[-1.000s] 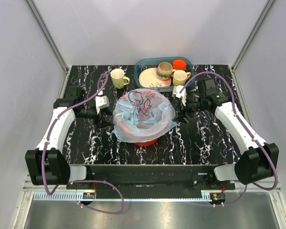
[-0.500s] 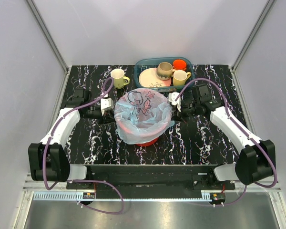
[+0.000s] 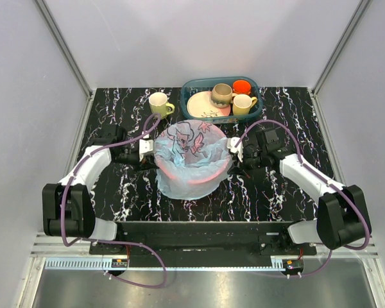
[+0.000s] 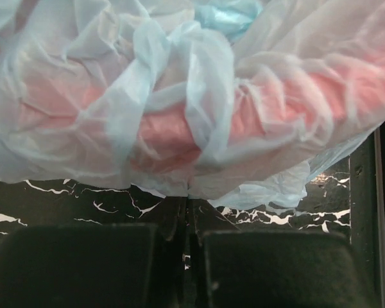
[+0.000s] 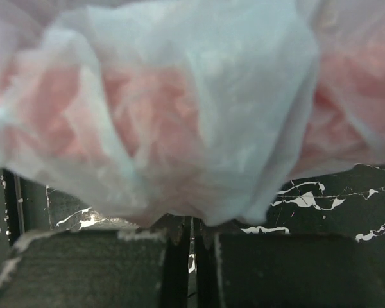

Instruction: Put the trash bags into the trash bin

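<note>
The trash bag (image 3: 191, 154), thin light-blue film with cartoon prints, is draped over the trash bin (image 3: 172, 172), whose red rim shows only through the plastic. My left gripper (image 3: 155, 149) is at the bag's left side. In the left wrist view it (image 4: 187, 200) is shut, fingertips meeting on the bag's lower hem (image 4: 199, 189). My right gripper (image 3: 231, 154) is at the bag's right side. In the right wrist view it (image 5: 192, 221) is shut, with the bag's edge (image 5: 199, 160) hanging onto its tips. The bin's walls are hidden.
A teal dish tray (image 3: 191, 86) with a plate, cups and an orange cup stands behind the bin. A pale yellow mug (image 3: 159, 104) stands on the marbled black table at back left. Grey walls close in both sides.
Both arms moved inward to the bag's sides and both grippers went from open to shut. The bag now hangs lower and hides the bin's red base.
</note>
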`<state>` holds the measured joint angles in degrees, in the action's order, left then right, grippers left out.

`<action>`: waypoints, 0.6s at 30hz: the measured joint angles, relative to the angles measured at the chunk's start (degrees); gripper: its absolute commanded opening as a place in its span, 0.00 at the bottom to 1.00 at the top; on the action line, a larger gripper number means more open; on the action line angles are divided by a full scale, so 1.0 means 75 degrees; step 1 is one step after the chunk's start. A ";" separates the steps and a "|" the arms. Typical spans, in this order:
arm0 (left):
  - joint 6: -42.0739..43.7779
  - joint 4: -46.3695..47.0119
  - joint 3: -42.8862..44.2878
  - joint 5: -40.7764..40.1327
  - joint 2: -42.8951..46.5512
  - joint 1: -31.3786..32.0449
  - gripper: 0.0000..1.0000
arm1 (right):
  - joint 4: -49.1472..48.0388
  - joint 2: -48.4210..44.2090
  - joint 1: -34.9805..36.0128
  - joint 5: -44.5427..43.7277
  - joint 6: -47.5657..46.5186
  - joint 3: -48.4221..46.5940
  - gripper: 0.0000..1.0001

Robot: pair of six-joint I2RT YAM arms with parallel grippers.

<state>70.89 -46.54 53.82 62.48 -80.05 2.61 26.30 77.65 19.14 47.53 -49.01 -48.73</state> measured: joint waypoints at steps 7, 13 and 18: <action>0.0184 0.0259 -0.0128 -0.0498 -0.0210 0.0079 0.00 | -0.0516 0.0082 0.0000 -0.0181 0.0256 0.0335 0.00; 0.0262 0.0493 -0.0382 -0.0985 -0.0248 0.0195 0.00 | -0.0673 0.0338 0.0000 -0.0417 0.0364 0.0382 0.00; 0.0224 0.0778 -0.0396 -0.1411 -0.0251 0.0460 0.10 | -0.0941 0.0420 0.0000 -0.0481 0.0361 0.0455 0.00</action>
<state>72.58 -40.71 50.85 51.90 -81.93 6.07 19.25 80.79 19.14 43.92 -46.30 -45.32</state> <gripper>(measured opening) 0.004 0.009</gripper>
